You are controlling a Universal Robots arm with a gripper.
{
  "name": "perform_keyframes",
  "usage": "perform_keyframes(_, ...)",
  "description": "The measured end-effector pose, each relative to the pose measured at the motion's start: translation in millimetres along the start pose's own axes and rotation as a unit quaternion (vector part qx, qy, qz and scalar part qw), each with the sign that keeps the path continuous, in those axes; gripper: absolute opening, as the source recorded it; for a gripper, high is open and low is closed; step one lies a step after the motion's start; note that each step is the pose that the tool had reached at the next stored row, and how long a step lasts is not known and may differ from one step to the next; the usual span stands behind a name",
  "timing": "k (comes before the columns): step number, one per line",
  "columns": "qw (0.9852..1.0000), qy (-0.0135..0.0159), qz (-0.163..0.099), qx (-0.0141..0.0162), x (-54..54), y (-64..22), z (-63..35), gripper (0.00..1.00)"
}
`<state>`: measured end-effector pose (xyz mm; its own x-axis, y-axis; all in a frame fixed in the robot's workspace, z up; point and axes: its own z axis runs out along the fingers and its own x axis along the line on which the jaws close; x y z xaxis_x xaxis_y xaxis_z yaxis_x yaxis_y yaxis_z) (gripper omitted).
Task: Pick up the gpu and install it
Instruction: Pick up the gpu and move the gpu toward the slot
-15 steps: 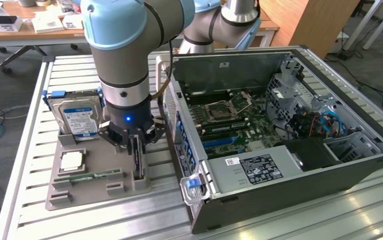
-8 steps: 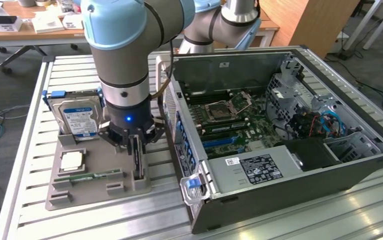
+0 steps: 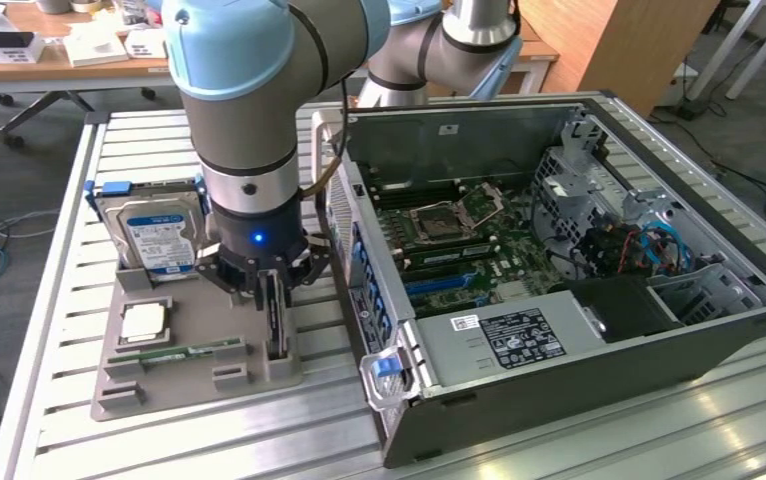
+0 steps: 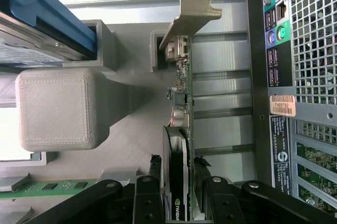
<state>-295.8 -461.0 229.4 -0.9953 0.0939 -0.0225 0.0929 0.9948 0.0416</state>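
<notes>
Claw [image 4: 177,163] pinches the gpu [image 4: 181,100] at the tray's [image 3: 156,395] three o'clock, exterior view; seems light, stiff, fragile: grip the board edge.

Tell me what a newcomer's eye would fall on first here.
The big blue-and-grey robot arm dominates the exterior view's left, its gripper closed on the gpu standing on edge in a grey holder. At the exterior view's right lies an open computer case, its motherboard exposed.
</notes>
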Motion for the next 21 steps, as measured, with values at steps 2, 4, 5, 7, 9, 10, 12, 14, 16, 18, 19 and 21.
perform_keyframes(2, 1.0000, 0.0002, -0.003, 0.0000, 0.0, -0.1, 0.0, 0.38)
perform_keyframes(4, 1.0000, 0.0004, -0.008, -0.0002, 0.0, -0.2, 0.0, 0.38)
perform_keyframes(5, 0.9999, 0.0005, -0.010, -0.0002, 0.0, -0.2, 0.0, 0.38)
perform_keyframes(7, 0.9999, 0.0005, -0.010, -0.0002, 0.0, -0.2, 0.0, 0.38)
perform_keyframes(9, 0.9999, 0.0005, -0.010, -0.0002, 0.0, -0.4, -0.1, 0.38)
perform_keyframes(10, 0.9999, 0.0005, -0.010, -0.0002, 0.0, -0.5, -0.2, 0.38)
perform_keyframes(12, 0.9999, 0.0005, -0.010, -0.0002, 0.0, -0.5, -0.9, 0.38)
perform_keyframes(14, 0.9999, 0.0005, -0.010, -0.0003, -0.2, -0.4, -1.2, 0.38)
perform_keyframes(16, 0.9999, 0.0005, -0.010, -0.0003, -0.2, -0.4, -1.3, 0.38)
perform_keyframes(18, 0.9999, 0.0006, -0.010, -0.0002, -0.3, -0.4, -1.4, 0.38)
perform_keyframes(19, 0.9999, 0.0006, -0.010, -0.0002, -0.3, -0.4, -1.4, 0.38)
perform_keyframes(21, 0.9999, 0.0006, -0.010, -0.0002, -0.4, -0.4, -1.4, 0.38)
